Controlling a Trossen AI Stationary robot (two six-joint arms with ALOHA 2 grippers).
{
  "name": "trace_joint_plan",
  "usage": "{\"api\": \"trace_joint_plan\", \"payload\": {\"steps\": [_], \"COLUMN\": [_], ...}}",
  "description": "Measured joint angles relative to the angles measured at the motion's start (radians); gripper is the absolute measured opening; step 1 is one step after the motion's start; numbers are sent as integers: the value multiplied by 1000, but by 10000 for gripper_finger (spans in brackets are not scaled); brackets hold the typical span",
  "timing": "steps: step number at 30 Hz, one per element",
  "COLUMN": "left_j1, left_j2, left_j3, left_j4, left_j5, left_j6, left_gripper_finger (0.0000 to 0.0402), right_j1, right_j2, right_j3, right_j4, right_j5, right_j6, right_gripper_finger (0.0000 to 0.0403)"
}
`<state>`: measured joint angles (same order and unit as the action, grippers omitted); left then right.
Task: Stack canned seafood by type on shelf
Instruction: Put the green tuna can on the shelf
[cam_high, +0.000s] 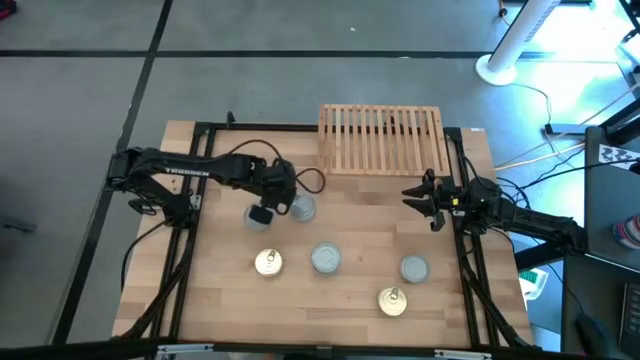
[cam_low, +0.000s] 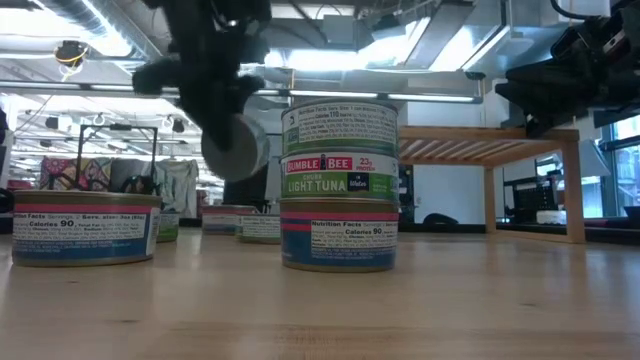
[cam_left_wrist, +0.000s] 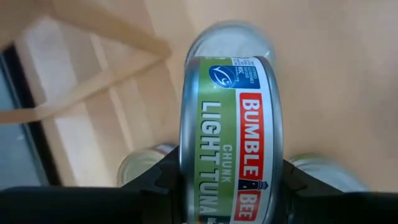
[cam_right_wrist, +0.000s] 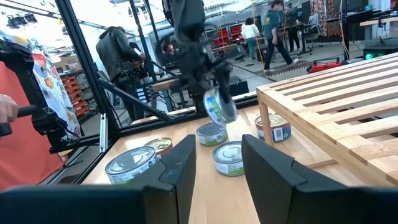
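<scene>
On the shelf (cam_high: 381, 139) no tins yet; left fingers (cam_left_wrist: 186, 180) grasp one tuna tin (cam_left_wrist: 229, 140); right fingers (cam_right_wrist: 217, 163) hang parted, empty.

Held tin (cam_left_wrist: 230, 137) label cut off; far people (cam_right_wrist: 261, 28) blurry

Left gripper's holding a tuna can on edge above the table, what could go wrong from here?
1. The left gripper pinches the Bumble Bee tuna can across its flat ends, tilted on edge; it could slip or roll when set down.
2. Loose cans lie below, one silver-topped can right beside it; a drop could knock them.
3. The shelf is bare, and the idle right gripper sits near its corner, a possible clash.
</scene>
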<state>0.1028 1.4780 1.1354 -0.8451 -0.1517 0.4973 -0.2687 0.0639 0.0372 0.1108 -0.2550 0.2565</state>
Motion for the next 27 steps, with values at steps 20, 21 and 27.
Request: {"api": "trace_joint_plan", "payload": {"steps": [20, 21, 27], "left_j1": [80, 86, 135], "left_j2": [0, 0, 13], "left_j3": [100, 100, 100], "left_j4": [487, 527, 753], "left_j5": [543, 543, 515], "left_j6": [-472, -507, -745], "left_gripper_finger": [126, 126, 126], "right_j1": [0, 0, 0], "right_j2": [0, 0, 0], "right_j3": [0, 0, 0], "right_j4": [106, 115, 129], "right_j5": [2, 4, 41], "right_j6": [-92, -105, -161], "right_gripper_finger": [131, 131, 131]}}
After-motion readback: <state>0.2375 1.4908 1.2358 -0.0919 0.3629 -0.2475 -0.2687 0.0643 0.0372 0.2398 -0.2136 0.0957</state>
